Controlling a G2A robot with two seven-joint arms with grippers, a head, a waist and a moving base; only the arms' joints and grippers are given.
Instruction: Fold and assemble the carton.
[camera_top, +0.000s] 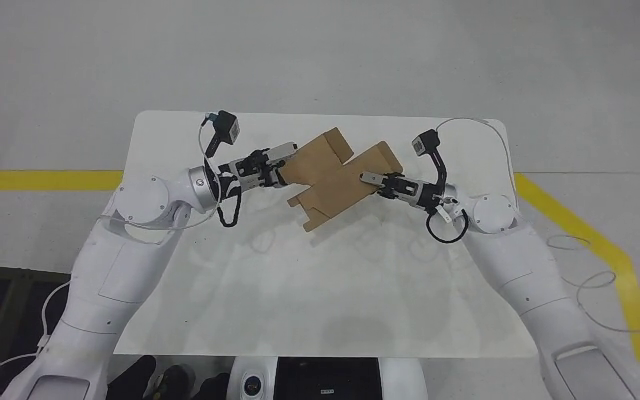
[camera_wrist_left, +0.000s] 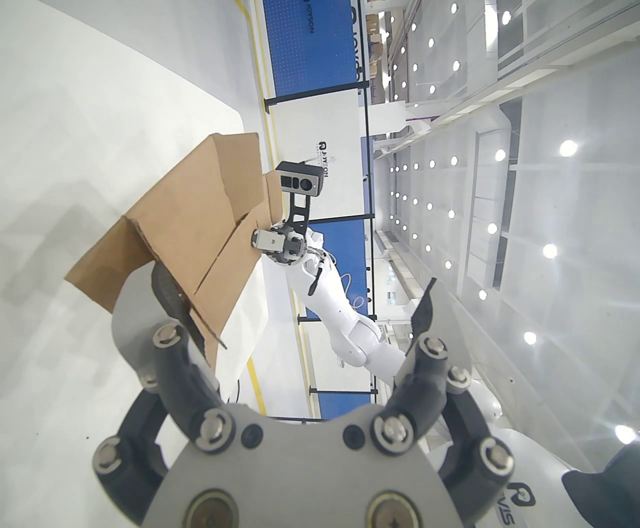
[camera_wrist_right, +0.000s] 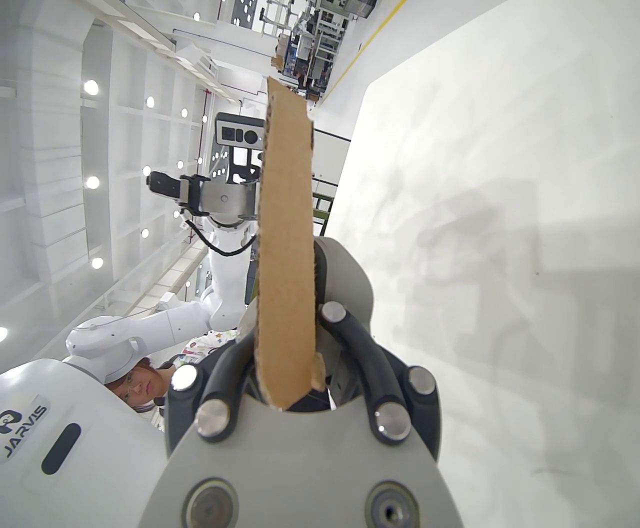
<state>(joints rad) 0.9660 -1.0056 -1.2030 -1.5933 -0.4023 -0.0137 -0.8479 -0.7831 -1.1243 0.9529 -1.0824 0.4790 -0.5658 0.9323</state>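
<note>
Over the table (camera_top: 300, 300), the inward-angled right gripper (camera_top: 369, 180) clamps the carton (camera_top: 335, 172); left gripper (camera_top: 286, 164) gapes, perhaps touching.

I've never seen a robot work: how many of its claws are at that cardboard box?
2. The right gripper is shut on one end of the carton; the left gripper, open, is at the opposite end.

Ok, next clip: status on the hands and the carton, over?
Left hand open, one finger at carton edge. Right hand shut on a carton flap. Carton partly folded, held above white table. Nothing blocking it.
</note>
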